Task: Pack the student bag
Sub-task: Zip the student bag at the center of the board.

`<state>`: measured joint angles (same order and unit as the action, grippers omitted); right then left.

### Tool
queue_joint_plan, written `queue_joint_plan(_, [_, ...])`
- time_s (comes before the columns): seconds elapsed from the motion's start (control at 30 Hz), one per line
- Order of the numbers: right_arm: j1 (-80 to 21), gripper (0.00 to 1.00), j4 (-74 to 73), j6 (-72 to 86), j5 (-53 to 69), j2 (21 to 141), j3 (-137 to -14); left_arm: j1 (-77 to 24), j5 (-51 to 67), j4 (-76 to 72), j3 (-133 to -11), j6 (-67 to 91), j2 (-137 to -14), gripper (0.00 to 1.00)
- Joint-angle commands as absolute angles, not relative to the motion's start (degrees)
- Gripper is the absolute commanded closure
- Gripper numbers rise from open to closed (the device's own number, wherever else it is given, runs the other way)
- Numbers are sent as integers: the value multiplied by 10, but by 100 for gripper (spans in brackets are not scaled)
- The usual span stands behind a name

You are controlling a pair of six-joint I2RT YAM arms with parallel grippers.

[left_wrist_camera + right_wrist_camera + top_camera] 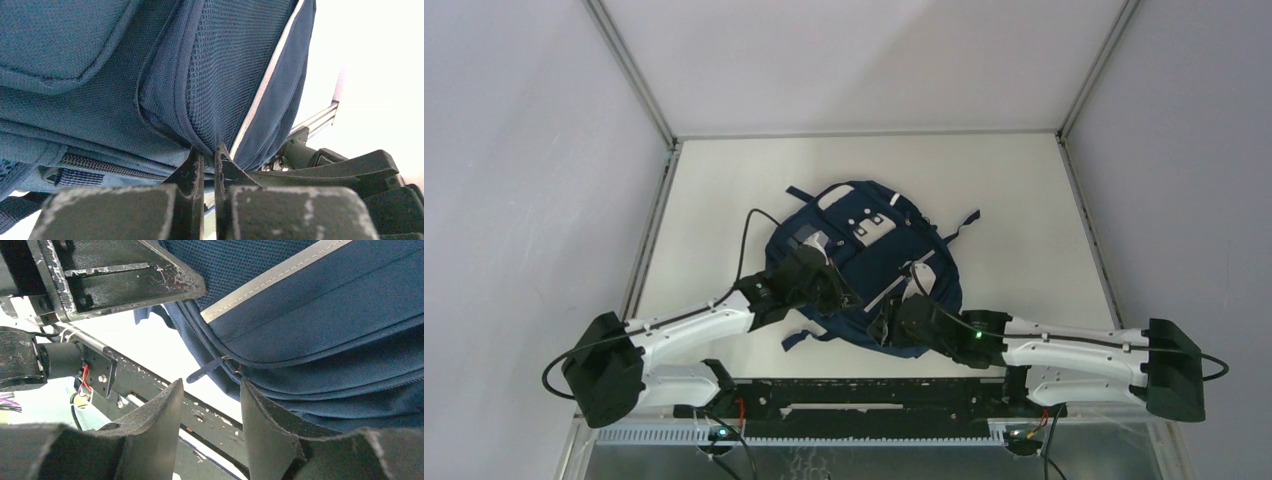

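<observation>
The student bag (864,250), navy blue with white piping and white front patches, lies on the white table (1024,200) at mid-table. My left gripper (829,290) is on its near left part. In the left wrist view the gripper (207,150) is shut on a fold of the bag's mesh fabric (220,75). My right gripper (889,325) is at the bag's near edge. In the right wrist view it (212,385) is open and empty, with the bag (325,315) to its upper right. A dark zipper pull (204,372) hangs just beyond its fingertips.
A black mounting rail (854,395) runs along the near table edge. Grey walls and metal frame posts (629,70) close in the table on three sides. A black cable (749,240) arcs above the left arm. Bag straps (964,225) trail out on the table.
</observation>
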<state>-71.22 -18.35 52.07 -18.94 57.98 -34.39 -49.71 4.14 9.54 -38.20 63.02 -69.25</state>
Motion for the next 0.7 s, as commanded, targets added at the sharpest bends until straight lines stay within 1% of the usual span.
queue_joint_plan(0.0, [-721, 47, -152, 543, -195, 598, -345, -497, 67, 49, -399, 626, -691, 100])
queue_joint_plan(0.27, [-727, 50, -140, 556, -191, 607, -346, -497, 72, 46, -402, 623, -688, 100])
queue_joint_plan(0.4, [-729, 43, -158, 560, -196, 620, -364, -497, 75, 44, -406, 620, -690, 100])
queue_joint_plan(0.47, [-731, 43, -180, 569, -203, 635, -378, -497, 77, 42, -406, 620, -693, 100])
queue_joint_plan(0.67, [-735, 54, -211, 593, -219, 658, -390, -497, 80, 40, -407, 619, -693, 100])
